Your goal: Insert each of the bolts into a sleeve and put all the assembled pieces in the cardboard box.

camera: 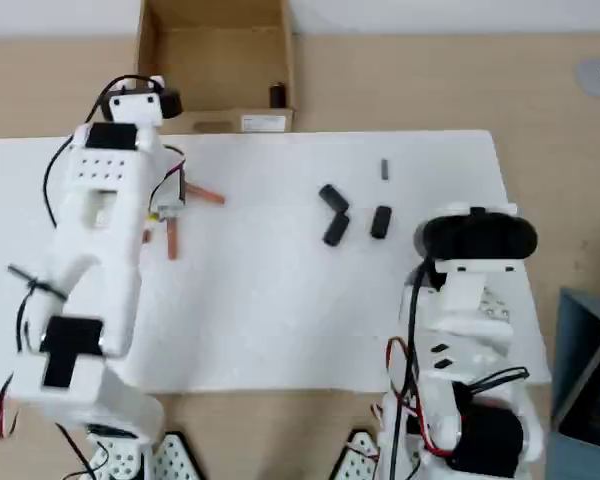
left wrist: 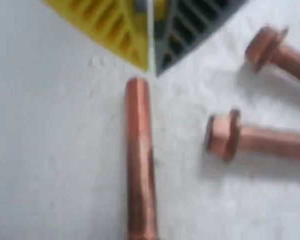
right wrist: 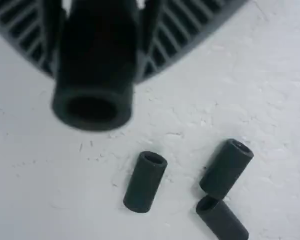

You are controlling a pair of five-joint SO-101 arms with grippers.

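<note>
On my left wrist feed one copper bolt (left wrist: 140, 160) lies flat on the white sheet (camera: 260, 320), its end just beside the left claw (left wrist: 151, 55). That claw is clenched, tips together, with nothing between them. Two more bolts (left wrist: 260, 140) lie near the first, apart from each other. The right claw (right wrist: 96, 45) grips a black sleeve (right wrist: 92, 102) above the sheet. Three loose sleeves (right wrist: 146, 181) lie below it, two of them touching or nearly so. The cardboard box (camera: 152, 70) sits at the far edge of the surface, open, with one dark piece (camera: 277, 95) standing by its right wall. A white label (camera: 263, 122) is on the box's near flap, but I cannot read its print.
</note>
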